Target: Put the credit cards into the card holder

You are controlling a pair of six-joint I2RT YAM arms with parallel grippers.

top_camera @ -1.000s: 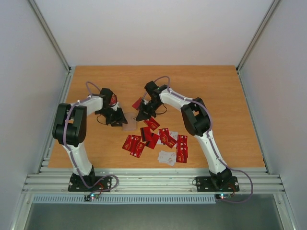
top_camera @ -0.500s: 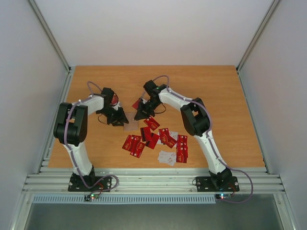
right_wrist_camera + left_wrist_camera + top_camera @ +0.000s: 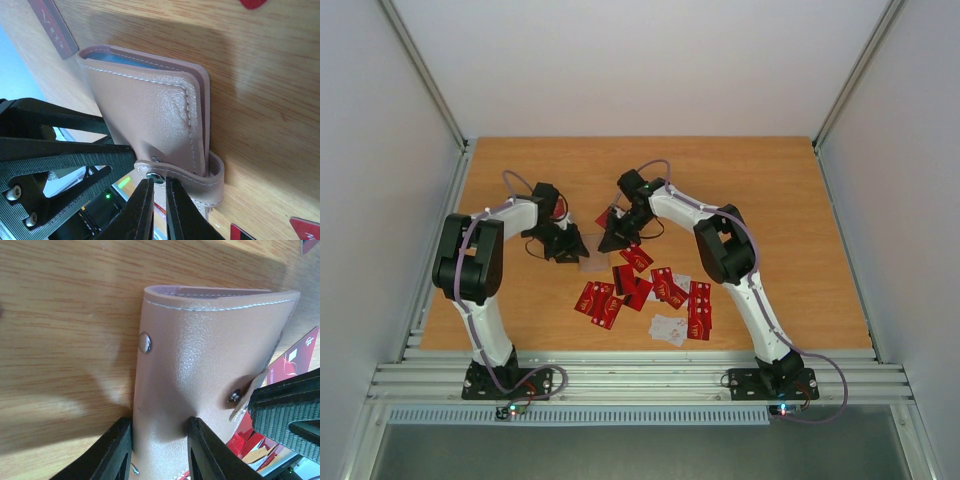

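Card holder (image 3: 590, 250) at left-centre of table (image 3: 770, 200), caught between both grippers, credit cards (image 3: 655, 290) loose just beside.
Left gripper (image 3: 160, 442) part-closed round holder body, right gripper (image 3: 159, 192) pinched narrow on snap strap (image 3: 182, 172); peel strap off slowly, hold body firm.

Card holder (image 3: 590, 258) boxed in — free at 12 o'clock
Left gripper (image 3: 572, 250) is blocking 9 o'clock, right gripper (image 3: 610, 243) 2 o'clock, credit cards (image 3: 650, 292) 5 o'clock.

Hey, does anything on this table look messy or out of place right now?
The credit cards lie scattered on the table in a loose heap, overlapping at odd angles, a few pale side up. The left hand clamps the card holder while the right hand pinches its snap strap.
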